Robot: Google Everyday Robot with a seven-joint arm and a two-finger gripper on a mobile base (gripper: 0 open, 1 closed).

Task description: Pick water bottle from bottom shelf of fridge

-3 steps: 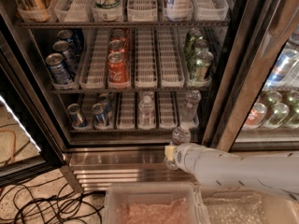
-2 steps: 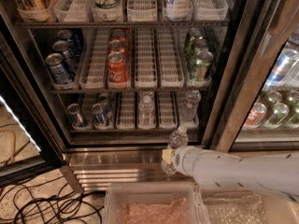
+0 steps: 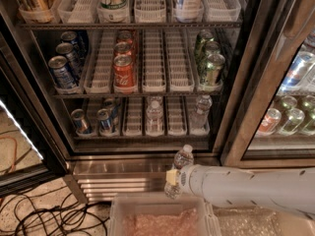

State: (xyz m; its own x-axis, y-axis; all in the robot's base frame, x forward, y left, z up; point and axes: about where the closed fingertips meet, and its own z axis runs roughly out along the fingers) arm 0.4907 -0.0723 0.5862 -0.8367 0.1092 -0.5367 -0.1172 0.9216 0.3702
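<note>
The gripper (image 3: 173, 178) clasps the water bottle (image 3: 183, 158) around its middle. It holds the bottle tilted in mid-air before the steel base (image 3: 118, 181) of the fridge (image 3: 236, 82), clear of the bottom shelf (image 3: 133, 132) where other bottles (image 3: 154, 116) stand. The pick looks nearly done.

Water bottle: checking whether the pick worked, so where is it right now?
The water bottle is off the bottom shelf, low centre of the camera view, held in the gripper in front of the fridge's steel base, above the plastic bin.
</note>
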